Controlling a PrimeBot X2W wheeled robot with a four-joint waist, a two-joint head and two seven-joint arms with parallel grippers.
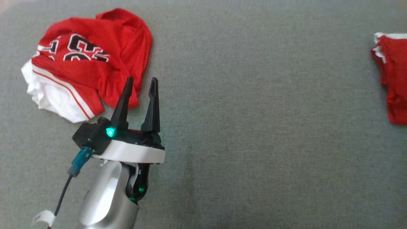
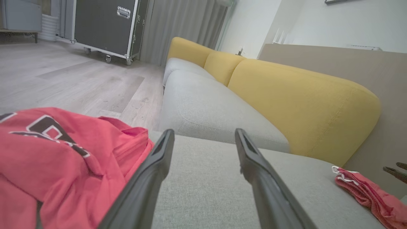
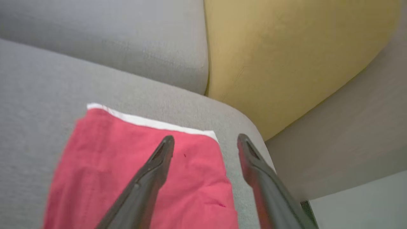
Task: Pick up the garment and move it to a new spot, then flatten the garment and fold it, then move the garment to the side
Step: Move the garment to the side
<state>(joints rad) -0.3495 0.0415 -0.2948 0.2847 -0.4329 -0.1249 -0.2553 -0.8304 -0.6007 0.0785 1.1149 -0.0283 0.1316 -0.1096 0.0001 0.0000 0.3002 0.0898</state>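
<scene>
Garment [image 3: 127,178] in red, laid fairly flat with a white hem [image 3: 149,122] along one side, is found at the right end of the grey seat cushion [image 3: 38,95], close to its rounded corner. The right gripper [image 3: 206,138] is held directly above it, fingers spread wide with nothing between them. Whether they touch the cloth cannot be told.

A second piece, a crumpled red jersey [image 1: 92,60] with black numerals and white trim, is heaped at the cushion's far left, well apart from the first. A broad stretch of bare grey fabric is seen between the two.

Beyond the cushion's far edge another grey seat [image 2: 206,108] and yellow backrests [image 2: 302,105] are seen, with a beige panel [image 2: 349,63] behind them. To the left, a pale wooden floor [image 2: 63,79] is bounded by a black wheeled case [image 2: 105,25] and grey curtains [image 2: 184,28].

The left gripper [image 1: 142,81] is poised just beside the jersey's lower right edge, its two dark fingers parted, empty, and pointed up the head view. One fingertip is overlapped with the red cloth in that view, but contact cannot be confirmed. Its silver forearm [image 1: 105,197] is raised from the bottom edge and tilted slightly right, and a green light [image 1: 110,132] is shown at the gripper's base.
</scene>
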